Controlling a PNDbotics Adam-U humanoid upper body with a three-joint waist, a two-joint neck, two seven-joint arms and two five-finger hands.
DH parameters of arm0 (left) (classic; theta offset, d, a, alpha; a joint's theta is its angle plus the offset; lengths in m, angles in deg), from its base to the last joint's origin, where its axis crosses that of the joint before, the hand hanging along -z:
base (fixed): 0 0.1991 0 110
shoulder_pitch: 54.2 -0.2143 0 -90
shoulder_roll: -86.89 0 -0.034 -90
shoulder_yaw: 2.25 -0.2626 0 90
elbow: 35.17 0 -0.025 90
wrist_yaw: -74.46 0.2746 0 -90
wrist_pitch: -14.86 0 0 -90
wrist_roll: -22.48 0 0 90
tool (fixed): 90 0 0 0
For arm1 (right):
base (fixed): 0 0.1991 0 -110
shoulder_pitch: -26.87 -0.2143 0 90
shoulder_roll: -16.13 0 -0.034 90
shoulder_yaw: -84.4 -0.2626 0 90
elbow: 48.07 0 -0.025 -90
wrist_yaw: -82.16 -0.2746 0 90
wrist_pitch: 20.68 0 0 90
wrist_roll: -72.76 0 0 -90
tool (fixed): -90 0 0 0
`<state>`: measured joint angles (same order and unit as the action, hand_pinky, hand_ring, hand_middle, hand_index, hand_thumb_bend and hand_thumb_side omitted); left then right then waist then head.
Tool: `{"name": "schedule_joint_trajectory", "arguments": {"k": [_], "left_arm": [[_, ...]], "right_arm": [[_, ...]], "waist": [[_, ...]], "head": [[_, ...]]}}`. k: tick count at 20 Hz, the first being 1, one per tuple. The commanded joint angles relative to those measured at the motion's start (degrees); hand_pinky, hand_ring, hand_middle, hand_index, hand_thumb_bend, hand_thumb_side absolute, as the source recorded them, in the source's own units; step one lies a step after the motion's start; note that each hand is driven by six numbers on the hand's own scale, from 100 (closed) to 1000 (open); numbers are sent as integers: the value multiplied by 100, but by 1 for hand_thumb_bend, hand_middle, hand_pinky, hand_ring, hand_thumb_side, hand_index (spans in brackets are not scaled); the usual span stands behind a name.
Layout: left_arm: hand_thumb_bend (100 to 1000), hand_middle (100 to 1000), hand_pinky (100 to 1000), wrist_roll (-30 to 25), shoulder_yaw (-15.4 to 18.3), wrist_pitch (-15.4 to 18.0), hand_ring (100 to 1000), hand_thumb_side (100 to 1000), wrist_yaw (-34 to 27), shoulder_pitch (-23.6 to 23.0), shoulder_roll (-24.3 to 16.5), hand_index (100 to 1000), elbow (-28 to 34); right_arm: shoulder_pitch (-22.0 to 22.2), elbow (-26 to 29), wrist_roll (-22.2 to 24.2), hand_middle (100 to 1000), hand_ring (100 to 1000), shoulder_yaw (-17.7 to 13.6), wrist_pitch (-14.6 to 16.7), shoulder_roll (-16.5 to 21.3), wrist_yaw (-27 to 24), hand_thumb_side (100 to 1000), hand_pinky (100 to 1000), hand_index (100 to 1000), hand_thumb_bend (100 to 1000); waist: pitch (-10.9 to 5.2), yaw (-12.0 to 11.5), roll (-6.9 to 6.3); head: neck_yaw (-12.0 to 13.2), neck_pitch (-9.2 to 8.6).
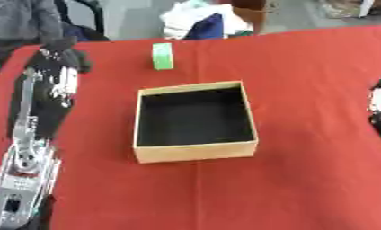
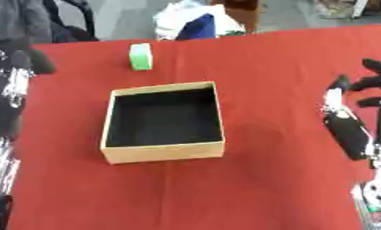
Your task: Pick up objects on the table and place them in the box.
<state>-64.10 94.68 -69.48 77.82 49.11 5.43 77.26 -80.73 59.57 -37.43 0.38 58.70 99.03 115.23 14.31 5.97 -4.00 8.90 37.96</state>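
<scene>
An open cardboard box (image 1: 195,121) sits at the centre of the red table (image 1: 303,179), its dark inside showing. At right, the right hand (image 2: 365,92) hovers with fingers spread. The left hand (image 1: 61,56), upper left, is blurred; I cannot tell its fingers. Farther back, upper centre, a green block (image 1: 162,56) stands apart from the box.

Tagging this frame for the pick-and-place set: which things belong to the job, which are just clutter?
Job:
- green object, upright on the red table, beyond the box
- open cardboard box, nothing visible inside
- left hand raised, well to the left of the green object
- right hand, fingers spread

Clutter:
- pile of cloth behind the table
</scene>
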Motion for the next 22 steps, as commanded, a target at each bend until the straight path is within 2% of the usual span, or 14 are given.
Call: {"name": "schedule_joint_trajectory", "arguments": {"k": [1,7,10,12,17,20,22], "left_arm": [[121,579,665,-7,-3,10,614,543,5,46,-63,781,131],[123,582,666,16,4,15,617,532,2,132,-132,781,162],[140,586,670,35,2,88,621,496,-6,447,-384,782,203],[164,593,675,149,75,241,627,459,-36,894,-620,783,213],[249,609,686,743,356,563,644,367,-292,2349,-1213,782,216],[276,617,690,1033,505,422,652,346,-459,3150,-1580,786,48],[278,618,688,1215,613,311,654,348,-507,3744,-1840,786,-442]], "right_arm": [[-45,58,-19,514,752,-34,9,95,-29,547,545,836,100],[-29,54,-24,512,752,-36,11,92,-30,553,544,835,100],[-8,43,-21,512,752,-35,9,100,-37,555,544,834,100],[3,36,-16,512,752,-28,11,107,-38,555,544,834,100],[41,7,45,512,752,21,31,99,-44,553,545,834,100],[51,-3,82,512,752,52,42,84,-62,553,545,834,100],[64,-11,108,512,752,76,50,76,-83,553,545,834,100]], "waist": [[-99,10,8],[-97,13,1],[-124,16,-2],[-151,21,-4],[-243,83,23],[-271,145,45],[-284,189,59]], "head": [[-8,-49],[-3,-31],[2,-13],[5,13],[44,36],[93,57],[115,72]]}}
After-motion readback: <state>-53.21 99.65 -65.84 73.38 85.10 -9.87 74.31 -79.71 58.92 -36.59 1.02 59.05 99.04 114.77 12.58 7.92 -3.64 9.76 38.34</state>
